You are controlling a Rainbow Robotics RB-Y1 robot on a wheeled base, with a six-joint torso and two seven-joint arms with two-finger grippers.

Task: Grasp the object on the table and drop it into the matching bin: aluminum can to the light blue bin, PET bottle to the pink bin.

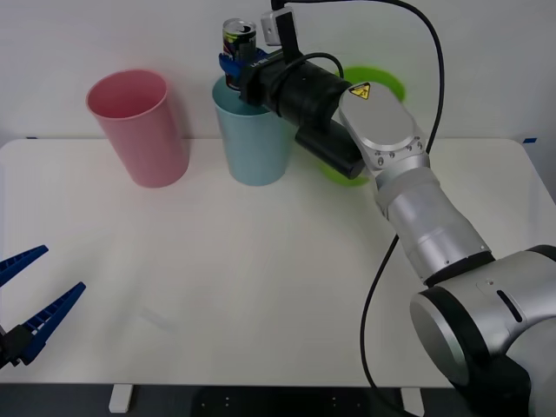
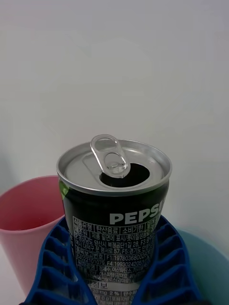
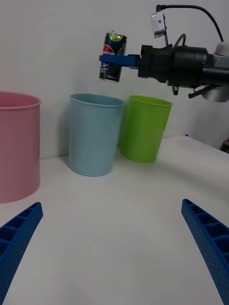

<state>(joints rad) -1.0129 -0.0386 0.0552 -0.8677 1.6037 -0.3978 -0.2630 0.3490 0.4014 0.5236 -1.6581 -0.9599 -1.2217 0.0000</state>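
White wall behind; right pincer clamps aluminum can upright, tab up, above light blue bin.

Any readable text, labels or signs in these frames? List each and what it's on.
"PEPS", cut off at the can's curved edge: white letters on the dark body of the aluminum can, held by the right gripper.
Fine print panel below it on the can: Korean text and numbers, too small to read reliably.
Yellow triangular warning sign, no words: on the right arm.
Light blue bin, pink bin, lime green bin: no text.
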